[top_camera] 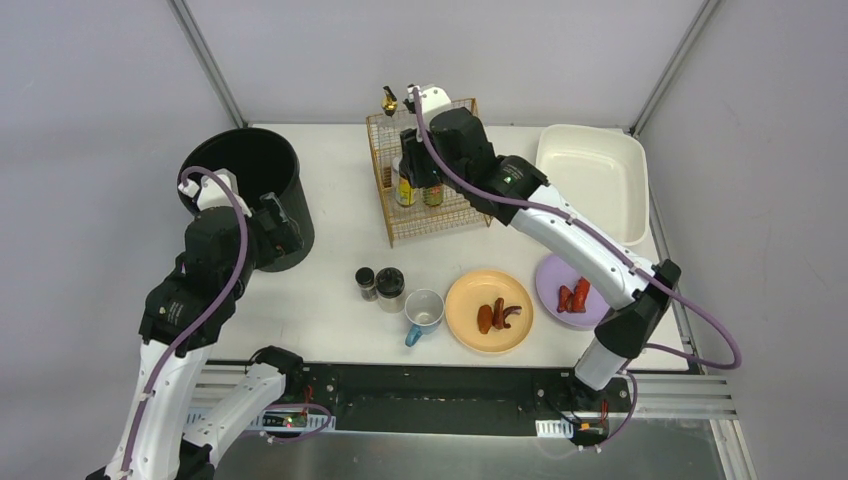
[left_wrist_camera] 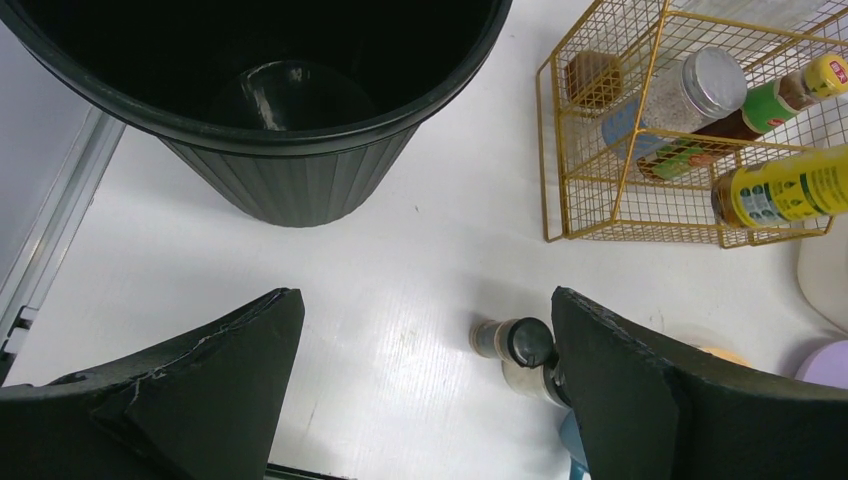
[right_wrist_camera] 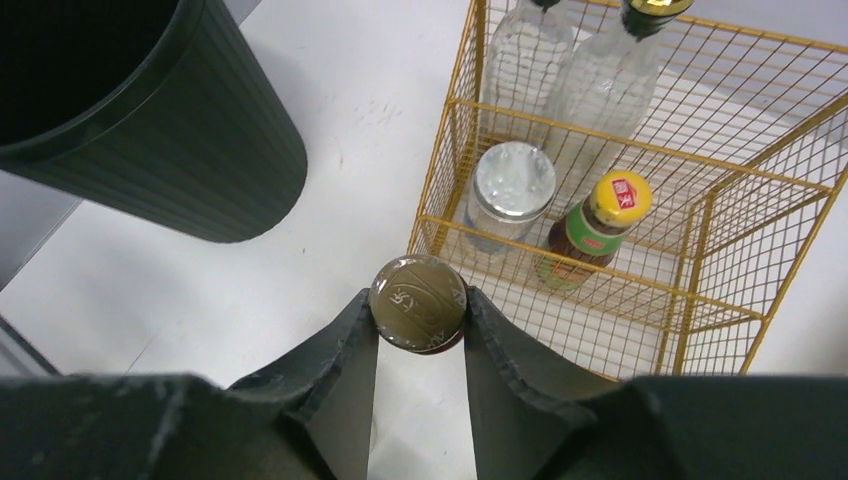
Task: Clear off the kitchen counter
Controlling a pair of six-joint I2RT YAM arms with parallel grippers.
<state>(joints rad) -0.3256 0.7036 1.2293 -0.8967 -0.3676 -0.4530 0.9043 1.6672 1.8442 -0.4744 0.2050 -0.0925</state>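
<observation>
Counter (top_camera: 330, 290) matte white, black front rail (top_camera: 430, 385), left end effector (left_wrist_camera: 425, 310) spread wide, right end effector (right_wrist_camera: 418, 312) clamped on bronze-lidded jar (right_wrist_camera: 417, 295)

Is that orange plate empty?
No, the orange plate has brown food pieces lying on it.

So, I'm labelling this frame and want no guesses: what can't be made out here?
The jar in the right tool: the right wrist view shows only its brown lid; lid and tool hide its body.
The black bin: in the left wrist view its inside is too dark to tell contents.
The purple plate: in the top view the right arm covers its far-right part.
</observation>
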